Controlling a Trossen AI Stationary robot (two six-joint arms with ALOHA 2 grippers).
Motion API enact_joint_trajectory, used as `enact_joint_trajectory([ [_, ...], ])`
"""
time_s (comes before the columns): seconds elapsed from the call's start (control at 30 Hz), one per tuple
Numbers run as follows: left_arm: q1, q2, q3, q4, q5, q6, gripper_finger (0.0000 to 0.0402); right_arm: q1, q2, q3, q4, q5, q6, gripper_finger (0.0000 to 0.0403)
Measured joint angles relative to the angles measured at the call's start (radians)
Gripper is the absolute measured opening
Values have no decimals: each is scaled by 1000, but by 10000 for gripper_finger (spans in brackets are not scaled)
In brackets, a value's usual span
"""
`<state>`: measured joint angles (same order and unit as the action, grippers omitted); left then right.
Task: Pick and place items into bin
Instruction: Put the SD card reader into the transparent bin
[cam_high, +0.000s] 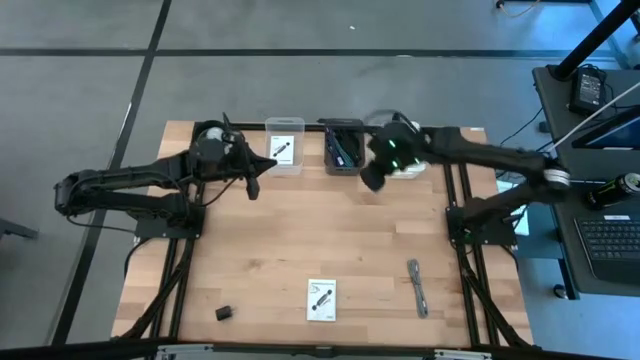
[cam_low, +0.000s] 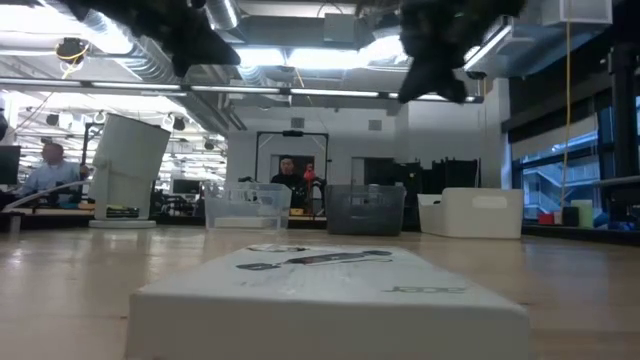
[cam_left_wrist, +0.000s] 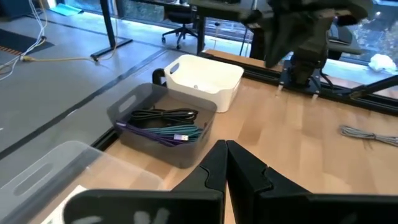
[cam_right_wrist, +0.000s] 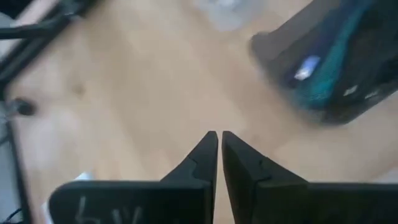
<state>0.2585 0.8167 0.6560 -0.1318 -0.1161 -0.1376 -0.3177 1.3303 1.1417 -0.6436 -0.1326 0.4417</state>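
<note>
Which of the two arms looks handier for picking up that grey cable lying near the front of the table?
Probably the right: the grey cable lies on its side of the wooden table, and the right gripper holds nothing.

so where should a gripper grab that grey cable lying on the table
Take the grey cable across its middle, coming straight down from above. It lies flat on the wooden table as a thin bundle running roughly front to back, so the fingers should probably straddle its narrow width. The right gripper is on that side, shut and empty.

Pale matt wood table (cam_high: 300, 240), translucent plastic bin (cam_high: 285, 145), smooth grey plastic bin (cam_left_wrist: 163, 127), glossy white tub (cam_left_wrist: 202, 81)
</note>
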Motion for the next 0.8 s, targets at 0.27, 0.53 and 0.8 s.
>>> enact_joint_trajectory([
  [0.27, -229, 187, 118, -7, -224, -50, 2, 123, -186, -358, 306, 0, 235, 28],
  [0.53, -396, 486, 309, -112, -290, -243, 2, 149, -182, -516, 546, -6, 369, 28],
  [0.8, -540, 657, 491, -383, -270, -559, 2, 256, -174, -527, 638, 2, 421, 20],
])
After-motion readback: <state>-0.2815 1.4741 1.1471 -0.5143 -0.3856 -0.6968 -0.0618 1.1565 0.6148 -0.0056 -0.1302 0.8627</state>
